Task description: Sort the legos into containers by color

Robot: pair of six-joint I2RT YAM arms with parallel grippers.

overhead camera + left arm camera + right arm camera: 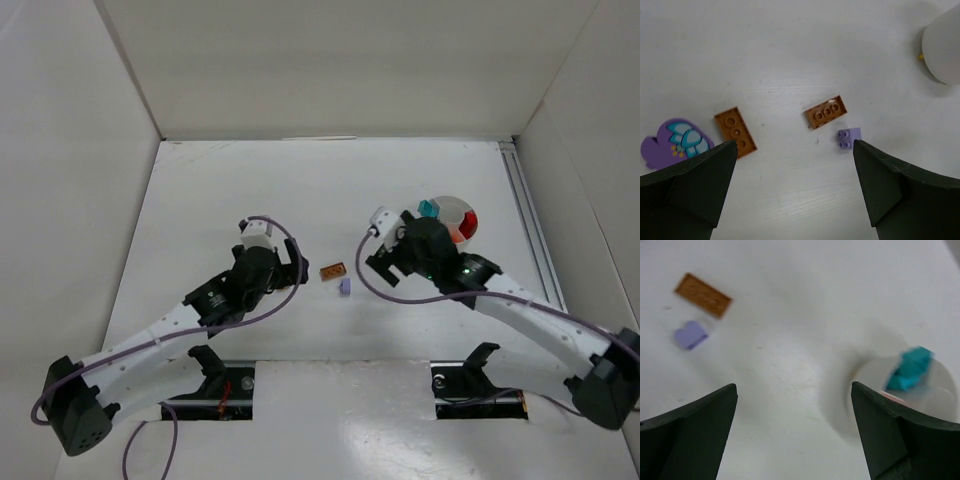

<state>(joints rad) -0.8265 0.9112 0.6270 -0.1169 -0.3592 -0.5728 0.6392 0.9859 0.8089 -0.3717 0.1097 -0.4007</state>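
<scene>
A brown brick (pixel 333 270) and a small purple brick (pixel 345 287) lie on the white table between my two grippers. The white bowl (pixel 455 209) at the right holds a teal brick (pixel 430 208) and a red brick (pixel 467 225). My left gripper (pixel 288 270) is open and empty, just left of the two bricks. My right gripper (pixel 383 262) is open and empty, between those bricks and the bowl. The left wrist view shows the open left gripper (pixel 794 150), the brown brick (pixel 826 112), the purple brick (pixel 848 138) and a second brown brick (pixel 735 132). The right wrist view is blurred and shows the open right gripper (pixel 793 390), the bowl (pixel 867 371) and the teal brick (pixel 910 369).
A flat purple piece with a teal flower (pixel 675 142) lies left of the second brown brick; both are hidden under my left arm in the top view. The bowl's white side (pixel 945 45) shows far right with an orange bit (pixel 921 56) beside it. White walls enclose the table.
</scene>
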